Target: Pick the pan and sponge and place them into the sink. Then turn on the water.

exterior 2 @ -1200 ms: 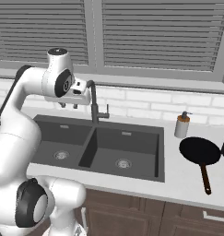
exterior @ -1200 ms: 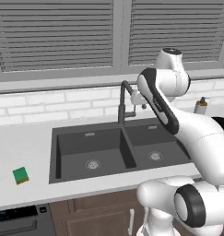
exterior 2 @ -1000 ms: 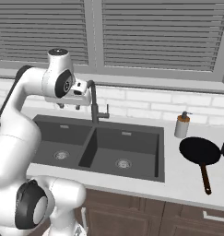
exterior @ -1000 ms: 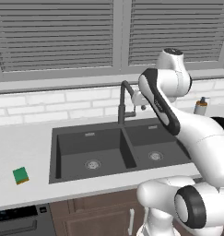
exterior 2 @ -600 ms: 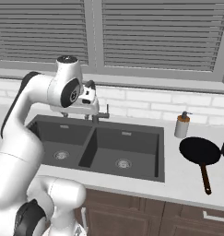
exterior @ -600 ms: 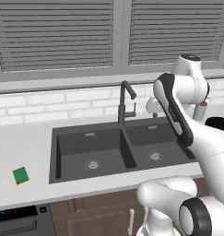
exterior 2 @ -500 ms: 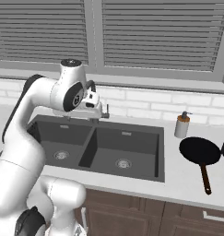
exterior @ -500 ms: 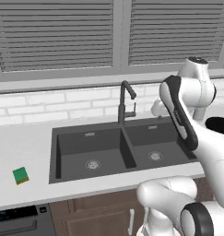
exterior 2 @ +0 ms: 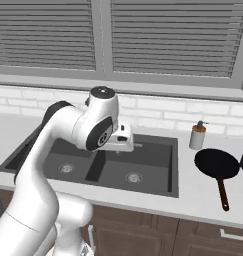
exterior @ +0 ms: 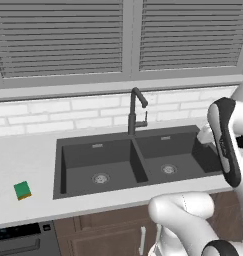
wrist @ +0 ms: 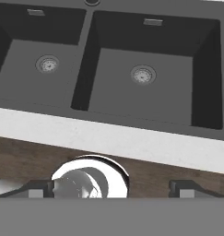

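The gripper (wrist: 109,189) is hanging open and empty above the sink (wrist: 203,73), having swung rightward from the faucet (exterior: 135,110) since a second ago. The pan (exterior 2: 216,164) is lying well to its right, the sponge (exterior: 22,190) far to its left. Continuing the sweep could be risking a knock on the soap dispenser (exterior 2: 197,135) beside the pan.

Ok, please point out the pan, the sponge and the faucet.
pan (exterior 2: 216,164): right base view, middle of its black round part.
sponge (exterior: 22,189): left base view, its green top.
faucet (exterior: 131,113): left base view, its upright neck.
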